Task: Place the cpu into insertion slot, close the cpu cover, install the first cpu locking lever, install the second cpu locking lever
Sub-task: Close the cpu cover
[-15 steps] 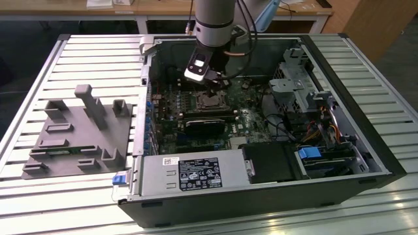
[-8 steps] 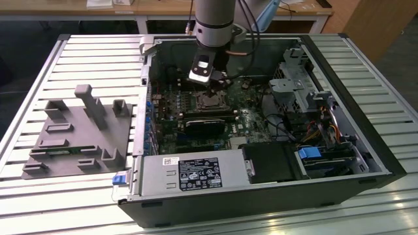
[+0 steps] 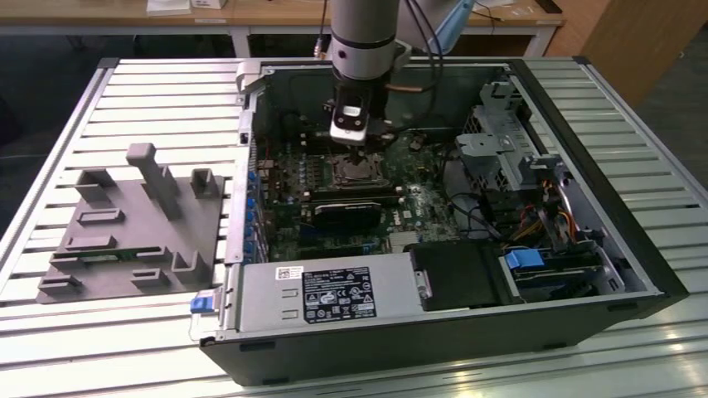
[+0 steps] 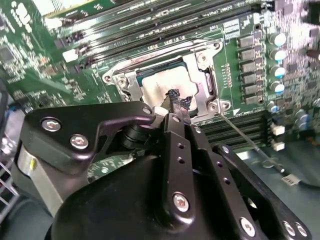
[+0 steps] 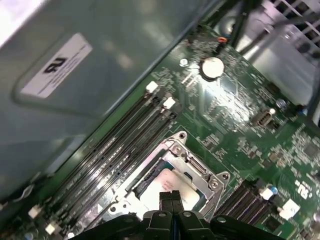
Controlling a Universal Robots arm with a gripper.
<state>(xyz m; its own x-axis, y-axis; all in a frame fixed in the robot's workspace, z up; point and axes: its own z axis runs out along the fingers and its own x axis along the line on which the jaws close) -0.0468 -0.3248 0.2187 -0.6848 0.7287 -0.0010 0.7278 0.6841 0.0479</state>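
Observation:
The cpu (image 4: pixel 155 87) lies in the insertion slot (image 3: pixel 356 172) on the motherboard, its silver-grey top showing through the cut-out of the cpu cover (image 4: pixel 200 75). That cover lies flat around the chip. My gripper (image 4: pixel 177 104) hangs straight above the slot, fingers shut together with nothing between them, and the tip rests at the chip's edge by the cover frame. In the first wrist view the fingertips (image 5: pixel 171 198) stand over the cpu (image 5: pixel 165 182) and the cover (image 5: pixel 192 165). A thin wire locking lever (image 4: pixel 245 140) slants away from one corner of the socket.
The open computer case (image 3: pixel 619 249) lies on a slatted table. Memory slots (image 5: pixel 120 145) run beside the socket, with a black heatsink block (image 3: pixel 348 214) and a power supply (image 3: pixel 321 298) nearby. A grey fixture (image 3: pixel 133 224) stands at the exterior view's left.

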